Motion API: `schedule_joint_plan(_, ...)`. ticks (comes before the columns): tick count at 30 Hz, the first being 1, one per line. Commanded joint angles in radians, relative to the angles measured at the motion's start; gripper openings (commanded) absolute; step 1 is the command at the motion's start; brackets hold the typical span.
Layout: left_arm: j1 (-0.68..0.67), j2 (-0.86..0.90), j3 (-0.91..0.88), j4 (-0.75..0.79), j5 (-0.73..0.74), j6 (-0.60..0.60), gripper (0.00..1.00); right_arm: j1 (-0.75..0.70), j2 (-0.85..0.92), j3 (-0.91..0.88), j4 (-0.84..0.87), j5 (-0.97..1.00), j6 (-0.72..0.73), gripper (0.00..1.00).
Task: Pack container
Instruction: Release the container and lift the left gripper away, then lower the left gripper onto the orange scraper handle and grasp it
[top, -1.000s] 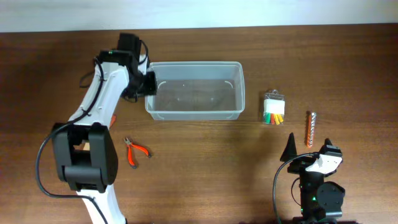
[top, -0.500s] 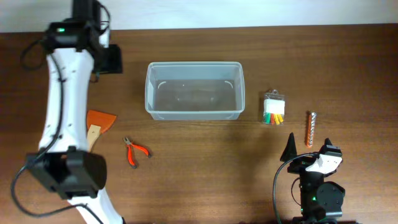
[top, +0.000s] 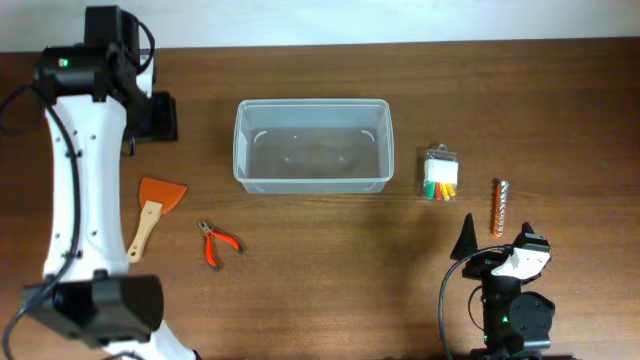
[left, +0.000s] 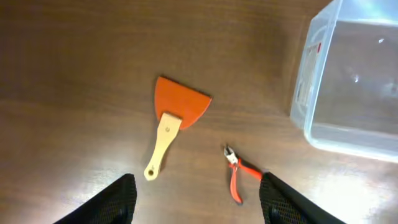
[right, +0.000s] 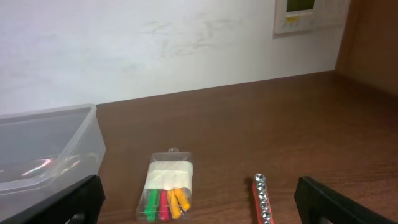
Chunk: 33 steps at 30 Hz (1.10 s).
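The container (top: 238, 150) is a clear, empty rectangular tub at the back middle of the table. It also shows in the left wrist view (left: 311, 81) and the right wrist view (right: 50, 140). My left gripper (top: 160, 115) is open and empty, held above the table left of the container; its fingers (left: 198, 190) frame an orange scraper (left: 180, 109) and red pliers (left: 238, 177). My right gripper (top: 497, 240) is open and empty near the front right, its fingers (right: 199, 196) facing a clear packet of coloured pieces (right: 166, 186) and a red socket rail (right: 262, 200).
The orange scraper (top: 158, 200) and red pliers (top: 218, 243) lie front left of the container. The packet (top: 440, 175) and socket rail (top: 499, 205) lie to its right. A white wall stands behind the table's far edge.
My left arm has swung from the container's left end out to the far left, uncovering the orange scraper. The right arm has not moved.
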<state>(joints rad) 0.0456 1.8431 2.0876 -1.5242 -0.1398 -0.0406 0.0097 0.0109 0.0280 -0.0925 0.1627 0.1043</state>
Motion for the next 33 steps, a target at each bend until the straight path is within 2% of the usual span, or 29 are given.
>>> schedule_joint_plan(1,0.001,-0.196,-0.124,0.020,-0.014,0.019,0.67,-0.005,-0.007,-0.010,0.000,-0.002,-0.003,0.99)
schedule_joint_plan(6,0.002,-0.427,-0.400,0.106,-0.048,0.042,0.71,-0.005,-0.007,-0.010,0.000,-0.002,-0.003,0.99)
schedule_joint_plan(10,0.007,-0.587,-0.666,0.246,-0.093,0.042,0.87,-0.005,-0.007,-0.010,0.000,-0.002,-0.003,0.99)
schedule_joint_plan(11,0.015,-0.619,-0.740,0.295,-0.096,0.046,0.95,-0.005,-0.007,-0.010,0.000,-0.002,-0.003,0.99)
schedule_joint_plan(14,0.052,-0.643,-0.867,0.379,-0.108,0.111,0.98,-0.005,-0.007,-0.010,0.000,-0.002,-0.003,0.99)
schedule_joint_plan(17,0.114,-0.606,-0.929,0.451,-0.142,0.154,1.00,-0.005,-0.007,-0.010,0.000,-0.002,-0.003,0.99)
schedule_joint_plan(22,0.219,-0.468,-0.931,0.539,-0.137,0.263,1.00,-0.005,-0.007,-0.010,0.000,-0.002,-0.003,0.99)
schedule_joint_plan(25,0.259,-0.377,-0.931,0.577,-0.092,0.330,1.00,-0.004,-0.007,-0.010,0.000,-0.002,-0.003,0.99)
schedule_joint_plan(33,0.278,-0.201,-0.931,0.667,-0.046,0.468,1.00,-0.005,-0.007,-0.010,0.000,-0.002,-0.003,0.99)
